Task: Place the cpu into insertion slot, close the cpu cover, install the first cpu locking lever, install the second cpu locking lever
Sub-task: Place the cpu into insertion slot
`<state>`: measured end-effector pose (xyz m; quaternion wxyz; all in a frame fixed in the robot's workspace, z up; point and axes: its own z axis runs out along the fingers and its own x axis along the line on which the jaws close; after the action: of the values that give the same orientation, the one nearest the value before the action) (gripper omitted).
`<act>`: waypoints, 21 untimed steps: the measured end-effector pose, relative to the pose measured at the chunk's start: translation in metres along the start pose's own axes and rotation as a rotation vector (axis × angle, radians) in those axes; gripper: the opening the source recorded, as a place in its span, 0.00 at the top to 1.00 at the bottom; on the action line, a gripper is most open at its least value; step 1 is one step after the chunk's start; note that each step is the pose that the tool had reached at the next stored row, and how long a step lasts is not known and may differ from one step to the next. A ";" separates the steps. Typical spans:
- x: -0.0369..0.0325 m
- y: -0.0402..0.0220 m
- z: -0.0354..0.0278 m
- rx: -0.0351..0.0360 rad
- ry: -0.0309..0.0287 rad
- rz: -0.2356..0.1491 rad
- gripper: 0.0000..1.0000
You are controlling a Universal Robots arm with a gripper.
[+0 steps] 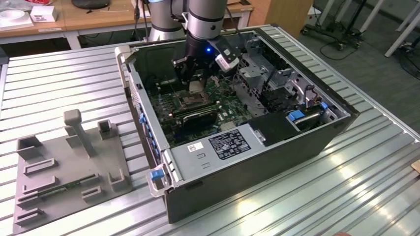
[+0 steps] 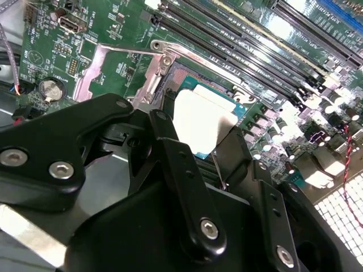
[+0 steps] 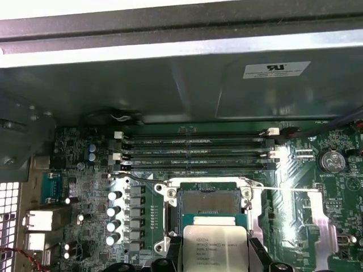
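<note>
Over the insertion slot (image 3: 209,203), the claw (image 2: 197,129) grips the cpu (image 3: 215,246).

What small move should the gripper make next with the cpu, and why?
Probably nudge the cpu across until it is centred over the insertion slot: the gripper grips it, but in the first wrist view much of the open slot lies uncovered.

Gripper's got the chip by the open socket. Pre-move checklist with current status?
1. Grip on chip: ok, the gripper clamps two opposite edges.
2. Socket free: ok, nothing lies in it.
3. Cover out of the way: ok, folded back beside the socket.
4. Chip seated: not ok, it hangs above the socket.
5. Chip orientation matches socket: cannot tell.
</note>
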<state>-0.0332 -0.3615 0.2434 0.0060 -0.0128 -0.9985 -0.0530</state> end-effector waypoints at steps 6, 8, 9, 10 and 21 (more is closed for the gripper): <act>0.0008 -0.0004 0.0032 -0.0018 -0.0024 0.000 0.46; 0.0009 -0.0004 0.0034 -0.0018 -0.0024 0.000 0.46; 0.0009 -0.0003 0.0038 -0.0021 -0.0026 0.000 0.46; 0.0009 -0.0003 0.0044 -0.0022 -0.0026 0.000 0.46; 0.0017 -0.0011 0.0134 -0.0064 -0.0096 -0.002 0.46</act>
<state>-0.0350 -0.3612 0.2300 0.0011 -0.0120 -0.9984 -0.0561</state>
